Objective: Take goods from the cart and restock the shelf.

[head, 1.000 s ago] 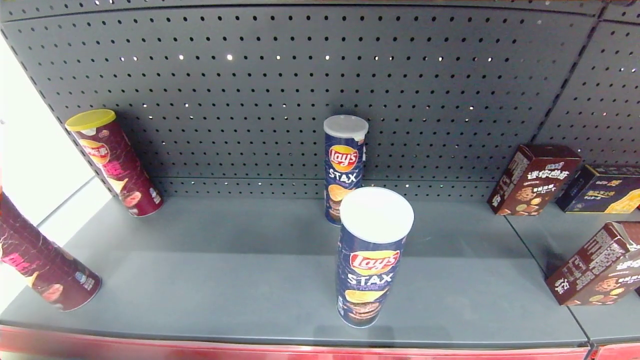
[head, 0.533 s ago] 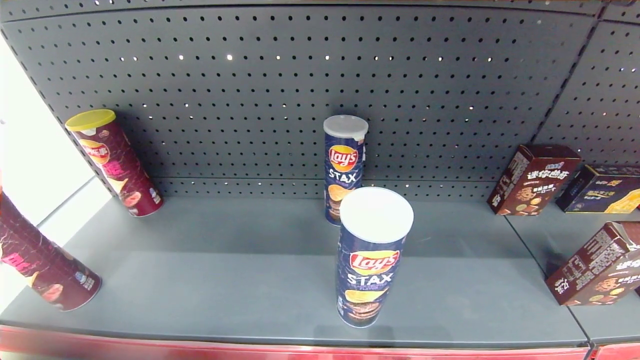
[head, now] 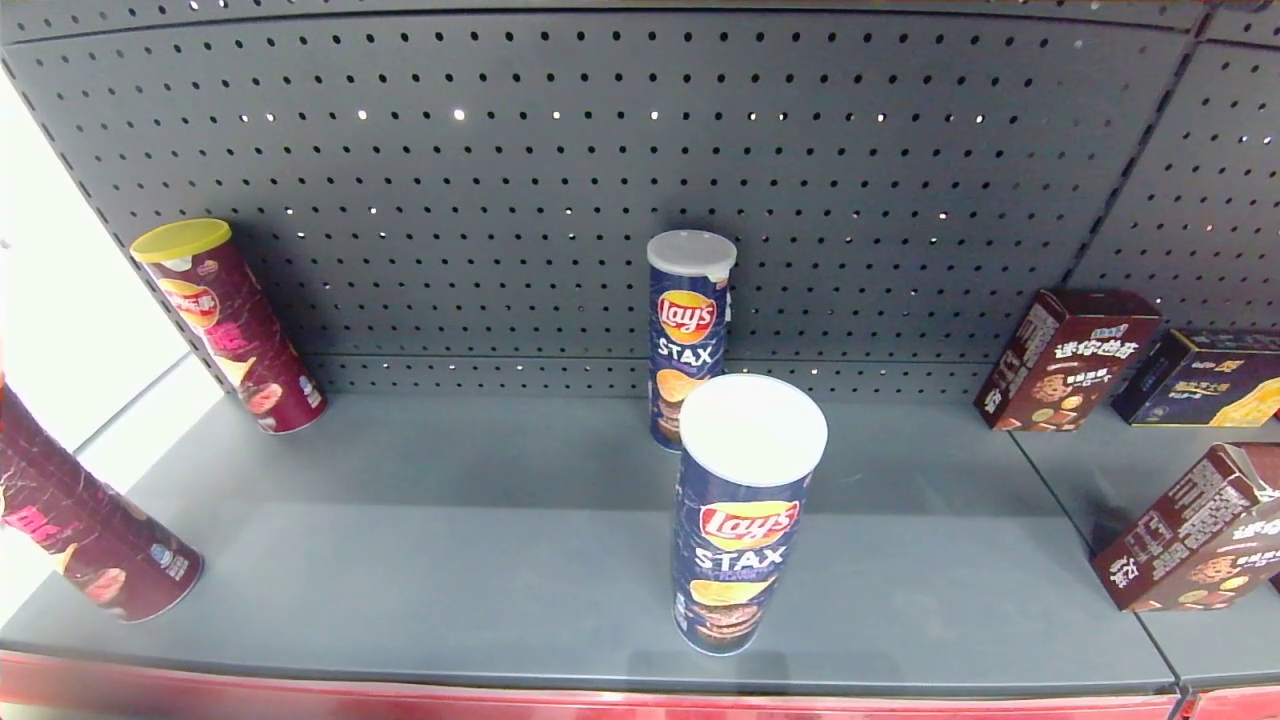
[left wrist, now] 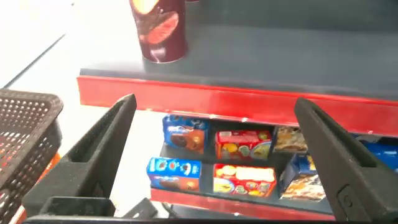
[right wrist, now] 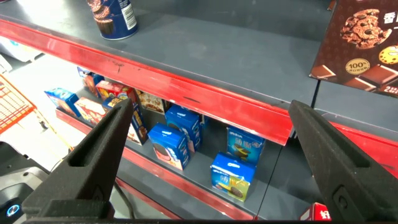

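The grey shelf (head: 450,560) is seen across the lower half of the head view, backed by a perforated panel (head: 500,150) and fronted by a red edge strip (head: 500,700). A front blue can (head: 742,520) is stood upright at lower centre of the frame, close to the strip. A rear blue can (head: 688,320) is placed just behind it against the panel, its foot partly covered by the front one. At middle left a yellow-lidded maroon can (head: 225,325) is found near the panel, and a second maroon can (head: 85,520) is cut by the frame's lower left edge. At the right, on the neighbouring section, an upper brown box (head: 1065,360), a dark blue box (head: 1200,385) and a lower brown box (head: 1190,545) are set well apart from the cans.

In the left wrist view the left gripper (left wrist: 216,102) is held in front of the strip with its jaws spread wide and nothing between them. A cart basket (left wrist: 28,124) and packets on a lower shelf (left wrist: 242,162) are seen beyond it.

In the right wrist view the right gripper (right wrist: 211,106) is likewise parted wide and empty, with blue packets (right wrist: 180,134) seen beyond it below the strip
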Controlling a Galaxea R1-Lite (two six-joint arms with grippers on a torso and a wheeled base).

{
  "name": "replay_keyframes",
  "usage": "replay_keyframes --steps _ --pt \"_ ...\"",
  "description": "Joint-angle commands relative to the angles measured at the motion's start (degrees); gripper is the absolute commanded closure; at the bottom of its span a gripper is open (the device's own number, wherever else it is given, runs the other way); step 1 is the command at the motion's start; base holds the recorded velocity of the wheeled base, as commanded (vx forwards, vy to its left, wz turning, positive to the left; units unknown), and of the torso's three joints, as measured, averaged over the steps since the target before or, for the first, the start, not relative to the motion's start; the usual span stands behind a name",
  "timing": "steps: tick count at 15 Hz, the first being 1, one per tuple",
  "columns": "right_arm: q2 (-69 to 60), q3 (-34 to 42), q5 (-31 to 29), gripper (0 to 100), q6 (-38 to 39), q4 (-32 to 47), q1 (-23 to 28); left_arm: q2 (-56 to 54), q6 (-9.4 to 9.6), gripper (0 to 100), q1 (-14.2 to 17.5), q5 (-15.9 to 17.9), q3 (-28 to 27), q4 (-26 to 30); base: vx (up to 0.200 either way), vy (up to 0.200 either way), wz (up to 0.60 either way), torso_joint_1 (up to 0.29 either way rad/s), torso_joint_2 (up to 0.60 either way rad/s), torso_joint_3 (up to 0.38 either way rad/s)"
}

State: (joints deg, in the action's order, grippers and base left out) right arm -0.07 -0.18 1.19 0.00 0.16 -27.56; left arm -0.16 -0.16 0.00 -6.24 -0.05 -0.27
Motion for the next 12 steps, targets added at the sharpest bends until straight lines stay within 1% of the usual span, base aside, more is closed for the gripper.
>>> replay_keyframes --steps 1,2,3,9,10,11,12 --pt "0.07 0.01 0.04 0 0.00 0.02 -0.03 0.16 0.16 0 0.00 0.97 -0.04 0.00 0.000 0.000 0.00 0.000 0.00 0.000" --pt "0.07 0.01 0.04 0 0.00 0.02 -0.03 0.16 0.51 0 -0.09 4.31 -0.13 0.27 0.000 0.000 0.00 0.000 0.00 0.000" --pt "0.07 0.01 0.04 0 0.00 0.02 -0.03 0.16 0.51 0 -0.18 6.68 -0.21 0.27 0.000 0.000 0.00 0.000 0.00 0.000" --pt "0.07 -0.08 -0.32 0 -0.35 0.19 -0.39 0.16 1.13 0 -0.18 7.12 -0.04 0.18 0.000 0.000 0.00 0.000 0.00 0.000" --pt "3.41 -5.88 -1.02 0 -1.05 -0.07 1.46 0.16 1.48 0 -0.18 7.12 -0.13 0.27 0.000 0.000 0.00 0.000 0.00 0.000" --pt "16.07 -17.40 -1.81 0 -0.09 0.46 2.60 0.16 1.48 0 -0.18 7.21 -0.13 0.27 0.000 0.000 0.00 0.000 0.00 0.000" --pt "21.17 -20.30 -1.28 0 0.88 0.54 2.51 0.16 1.48 0 -0.18 7.21 -0.13 0.27 0.000 0.000 0.00 0.000 0.00 0.000"
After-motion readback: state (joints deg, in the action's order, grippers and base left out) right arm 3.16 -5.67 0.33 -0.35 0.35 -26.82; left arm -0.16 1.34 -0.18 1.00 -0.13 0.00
